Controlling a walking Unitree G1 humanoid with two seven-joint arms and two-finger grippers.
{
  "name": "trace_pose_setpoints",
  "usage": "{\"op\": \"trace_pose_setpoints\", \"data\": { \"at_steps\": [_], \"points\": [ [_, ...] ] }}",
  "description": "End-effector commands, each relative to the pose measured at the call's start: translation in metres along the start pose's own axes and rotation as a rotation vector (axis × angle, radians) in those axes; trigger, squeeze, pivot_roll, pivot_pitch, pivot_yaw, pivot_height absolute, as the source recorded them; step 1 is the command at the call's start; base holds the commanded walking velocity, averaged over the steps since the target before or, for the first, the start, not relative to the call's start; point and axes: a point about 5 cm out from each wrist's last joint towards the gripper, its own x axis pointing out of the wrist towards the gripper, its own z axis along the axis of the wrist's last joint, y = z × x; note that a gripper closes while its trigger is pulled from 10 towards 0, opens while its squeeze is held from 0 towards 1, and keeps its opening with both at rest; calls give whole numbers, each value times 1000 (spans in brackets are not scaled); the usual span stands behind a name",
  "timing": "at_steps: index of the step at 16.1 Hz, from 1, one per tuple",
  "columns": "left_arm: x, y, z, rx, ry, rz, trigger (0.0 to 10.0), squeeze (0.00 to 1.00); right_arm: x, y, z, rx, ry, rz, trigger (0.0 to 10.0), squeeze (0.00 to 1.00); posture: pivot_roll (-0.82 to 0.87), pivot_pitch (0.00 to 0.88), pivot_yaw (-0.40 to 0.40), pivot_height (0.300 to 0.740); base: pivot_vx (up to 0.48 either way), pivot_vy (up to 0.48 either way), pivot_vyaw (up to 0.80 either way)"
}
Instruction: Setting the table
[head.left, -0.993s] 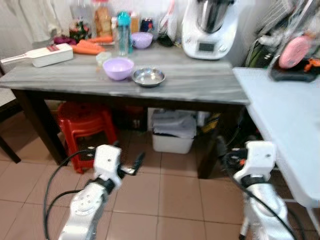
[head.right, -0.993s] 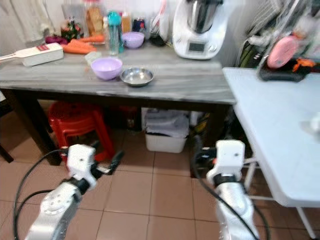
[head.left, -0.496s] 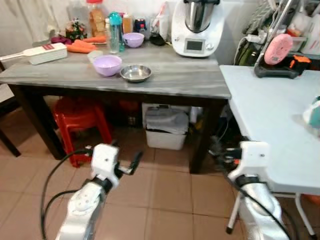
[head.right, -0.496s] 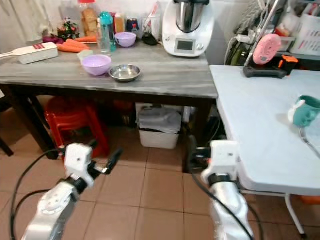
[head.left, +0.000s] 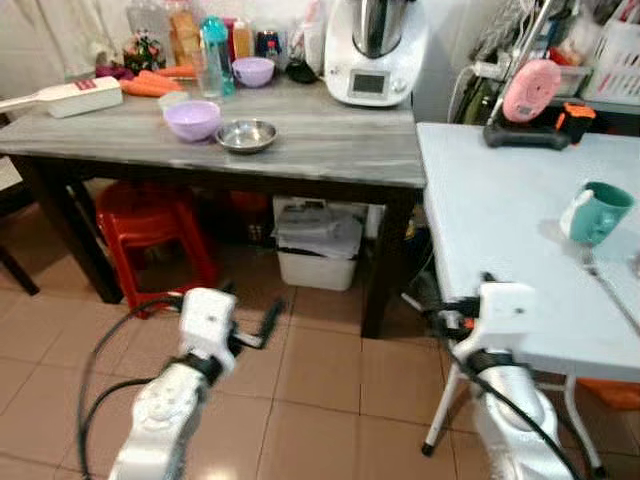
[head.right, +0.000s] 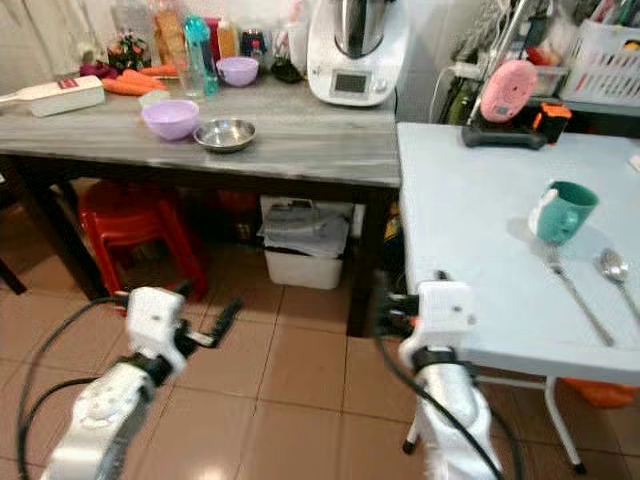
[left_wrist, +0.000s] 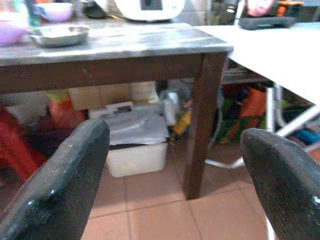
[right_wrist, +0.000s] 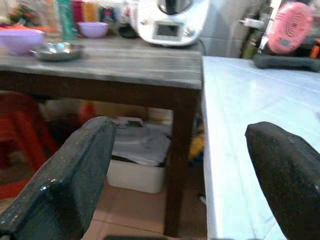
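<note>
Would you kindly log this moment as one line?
left gripper: open, low, empty | right gripper: open, low, empty | teal mug, fork, spoon: on white table

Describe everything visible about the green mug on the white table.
The green mug is teal, glossy like ceramic, and empty-handed of any gripper. It stands upright on the white table, with a whitish object pressed against the side facing the grey table. What the whitish object is cannot be told. A fork and a spoon lie on the tabletop just nearer the robot, apart from the mug.
</note>
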Motion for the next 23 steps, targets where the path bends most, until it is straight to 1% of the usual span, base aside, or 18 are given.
{"op": "trace_pose_setpoints", "data": {
  "at_steps": [1,5,7,8,11,13,15,17,18,21,23],
  "points": [
    [3,-5,2,4,-1,-21,10000,0,0,-7,1,-10,-4,-23,10000,0,6,0,2,740,0,-364,0],
    [4,-3,1,8,6,-19,10000,0,3,-7,0,2,-9,-45,10000,0,1,0,6,740,0,-362,0],
    [4,-3,0,5,8,-16,10000,0,12,-10,3,8,-29,-89,10000,0,-2,0,4,740,0,-362,0],
    [4,-3,0,5,7,-15,10000,0,14,-10,3,3,-33,-94,10000,0,-3,0,4,740,0,-360,0],
    [4,-3,0,5,7,-15,10000,0,14,-10,3,3,-33,-94,10000,0,-3,0,4,740,0,-360,0],
    [6,-4,0,1,4,-11,10000,0,14,-11,2,-21,-26,-51,10000,0,-6,0,1,740,0,-371,0],
    [6,-4,0,1,4,-11,10000,0,14,-10,1,-26,-25,-40,10000,0,-6,0,1,740,0,-369,0],
    [7,-4,0,3,3,-11,10000,0,18,-6,1,-26,-31,-32,10000,0,-6,0,1,740,0,-336,0],
    [7,-5,0,-13,-3,-11,10000,0,19,-5,1,-26,-33,-30,10000,0,-6,0,1,740,0,0,0],
    [7,-2,3,-16,-26,-24,10000,0,25,1,3,-14,-51,-24,10000,0,0,0,4,740,0,0,0],
    [7,-1,4,-19,-29,-30,10000,0,27,2,3,-12,-54,-21,10000,0,2,0,5,740,0,0,0]
  ]
}}
